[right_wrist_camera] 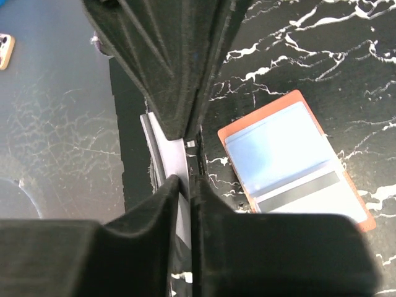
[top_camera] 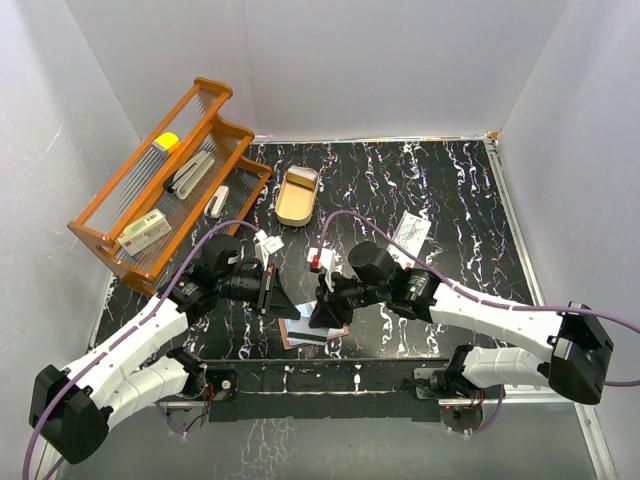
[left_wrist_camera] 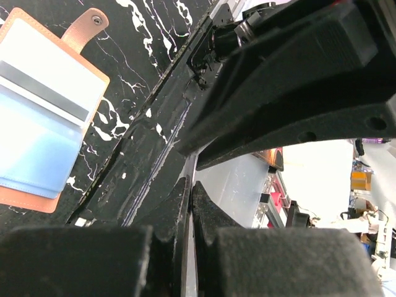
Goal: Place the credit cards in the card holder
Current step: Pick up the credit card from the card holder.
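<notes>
Reddish-brown leather card holder (right_wrist_camera: 291,161) is laid open on the table (top_camera: 450,200) near its front edge, while one pale credit card (right_wrist_camera: 181,162) is clamped edgewise by the left claw (left_wrist_camera: 189,185), with the right claw (right_wrist_camera: 187,182) closing on it.

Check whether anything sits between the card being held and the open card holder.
Nothing visible does. The card, pinched by the left fingers with the right fingers closing on it, hangs right beside the card holder, lying open, pockets up.

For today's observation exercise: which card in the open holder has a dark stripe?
The white card nearest the strap tab; the pale blue card beside it shows no stripe.
</notes>
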Controlling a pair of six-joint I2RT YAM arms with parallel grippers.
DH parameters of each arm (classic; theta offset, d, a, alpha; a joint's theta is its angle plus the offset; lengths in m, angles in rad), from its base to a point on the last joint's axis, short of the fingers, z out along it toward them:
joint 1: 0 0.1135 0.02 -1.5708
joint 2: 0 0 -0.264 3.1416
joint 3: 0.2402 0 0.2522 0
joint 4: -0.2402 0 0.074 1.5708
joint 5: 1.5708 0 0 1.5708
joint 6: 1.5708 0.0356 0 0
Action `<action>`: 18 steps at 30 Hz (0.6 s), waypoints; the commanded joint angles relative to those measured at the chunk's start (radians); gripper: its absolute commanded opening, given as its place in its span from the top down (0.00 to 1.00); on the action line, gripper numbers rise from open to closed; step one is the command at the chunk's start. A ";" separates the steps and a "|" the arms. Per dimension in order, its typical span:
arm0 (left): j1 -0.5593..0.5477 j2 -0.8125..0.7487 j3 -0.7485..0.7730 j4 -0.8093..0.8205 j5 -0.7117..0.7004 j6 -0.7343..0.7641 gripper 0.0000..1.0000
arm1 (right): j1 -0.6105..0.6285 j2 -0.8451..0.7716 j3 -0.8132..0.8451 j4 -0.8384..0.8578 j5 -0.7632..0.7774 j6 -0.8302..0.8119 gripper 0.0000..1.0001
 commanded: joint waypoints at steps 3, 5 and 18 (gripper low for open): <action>0.001 -0.008 0.057 -0.082 -0.125 0.003 0.82 | 0.003 -0.042 -0.010 0.143 -0.044 0.067 1.00; 0.002 -0.025 0.089 -0.133 -0.249 -0.022 0.52 | 0.004 -0.052 -0.040 0.222 -0.035 0.137 1.00; 0.002 -0.304 0.153 -0.098 -0.613 -0.313 0.31 | 0.004 -0.140 -0.265 0.650 0.315 0.792 1.00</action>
